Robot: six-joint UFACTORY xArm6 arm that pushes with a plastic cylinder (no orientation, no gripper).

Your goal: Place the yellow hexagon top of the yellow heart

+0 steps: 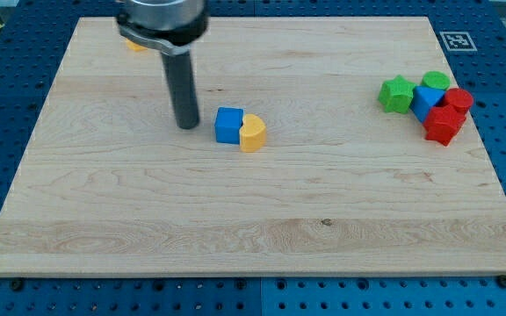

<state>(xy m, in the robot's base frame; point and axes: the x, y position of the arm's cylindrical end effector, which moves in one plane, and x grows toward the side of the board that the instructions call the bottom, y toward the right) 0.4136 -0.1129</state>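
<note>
The yellow heart (253, 133) lies near the board's middle, touching a blue cube (228, 125) on its left. The yellow hexagon (134, 42) is at the view's top left, mostly hidden behind the arm; only a yellow-orange sliver shows. My tip (187, 125) rests on the board just left of the blue cube, with a small gap, and well below the hexagon.
A cluster sits at the view's right: a green star (396, 94), a green cylinder (437, 82), a blue triangle block (426, 101), a red cylinder (459, 99) and a red block (443, 125). The wooden board (253, 219) lies on a blue pegboard table.
</note>
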